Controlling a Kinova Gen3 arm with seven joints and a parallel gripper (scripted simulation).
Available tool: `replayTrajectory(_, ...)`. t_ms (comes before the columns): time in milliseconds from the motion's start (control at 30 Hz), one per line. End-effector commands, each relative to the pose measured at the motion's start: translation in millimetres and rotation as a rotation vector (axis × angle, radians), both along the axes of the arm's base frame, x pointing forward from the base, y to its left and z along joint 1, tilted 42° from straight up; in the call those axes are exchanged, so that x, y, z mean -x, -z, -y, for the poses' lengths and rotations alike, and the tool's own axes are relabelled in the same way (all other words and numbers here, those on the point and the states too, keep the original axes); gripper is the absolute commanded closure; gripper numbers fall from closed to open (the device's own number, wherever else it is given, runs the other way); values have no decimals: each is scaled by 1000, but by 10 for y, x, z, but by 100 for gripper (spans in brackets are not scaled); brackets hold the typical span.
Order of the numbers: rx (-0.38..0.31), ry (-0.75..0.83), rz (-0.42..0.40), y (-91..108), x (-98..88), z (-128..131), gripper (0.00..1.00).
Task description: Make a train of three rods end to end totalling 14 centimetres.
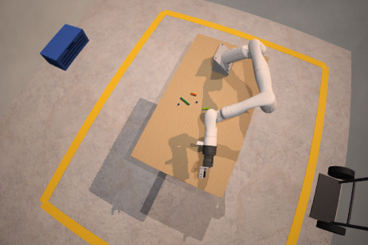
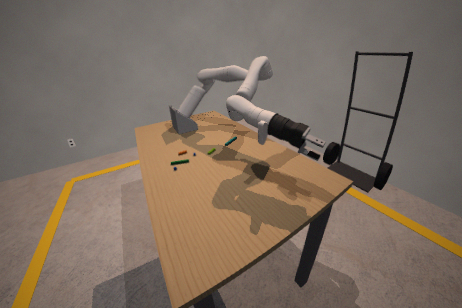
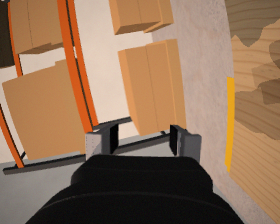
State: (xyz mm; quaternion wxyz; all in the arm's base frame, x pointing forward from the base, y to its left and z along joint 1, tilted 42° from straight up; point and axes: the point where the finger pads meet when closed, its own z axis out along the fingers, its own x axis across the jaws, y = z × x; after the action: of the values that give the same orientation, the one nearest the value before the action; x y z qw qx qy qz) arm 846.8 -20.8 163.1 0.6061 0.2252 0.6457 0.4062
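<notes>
While spread wide on nothing, jaws (image 1: pixel 204 172) hang level above the counter (image 1: pixel 167 141) near its edge, well apart from the rods. Green rod (image 1: pixel 184 101), orange rod (image 1: pixel 193 94) and two blue bits (image 1: pixel 178 104) lie loose near mid-counter; lime rod (image 1: pixel 205 109) just beside the white arm (image 1: pixel 243 105); turquoise rod (image 2: pixel 230 141) further along. No readable writing anywhere. Cardboard boxes (image 3: pixel 146 85) on an orange rack (image 3: pixel 78 66) fill the wrist view.

Table (image 1: pixel 167 141): matt wood grain. Arm (image 1: pixel 260 70): smooth white plastic. Floor (image 1: pixel 80 118): rough concrete.
</notes>
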Motion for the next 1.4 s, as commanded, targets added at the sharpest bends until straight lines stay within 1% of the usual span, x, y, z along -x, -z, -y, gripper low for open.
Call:
replayTrajectory(0,1,2,1,-5,0,18,0)
replayTrajectory(33,1,2,1,-5,0,18,0)
replayTrajectory(67,41,-9,-1,38,23,35,0)
replayTrajectory(200,41,-9,-1,38,23,35,0)
replayTrajectory(233,81,-22,-3,83,48,52,0)
replayTrajectory(367,81,-22,-3,83,48,52,0)
replayTrajectory(400,123,-34,-5,130,75,70,0)
replayTrajectory(600,123,-34,-5,130,75,70,0)
replayTrajectory(633,165,-48,-7,178,105,89,0)
replayTrajectory(767,165,-48,-7,178,105,89,0)
replayTrajectory(800,208,-62,-8,228,137,108,0)
replayTrajectory(933,208,-62,-8,228,137,108,0)
replayTrajectory(967,252,-77,-9,280,171,128,0)
replayTrajectory(1167,252,-77,-9,280,171,128,0)
replayTrajectory(1200,296,-93,-10,333,207,148,0)
replayTrajectory(1333,296,-93,-10,333,207,148,0)
replayTrajectory(1367,341,-110,-11,387,246,169,0)
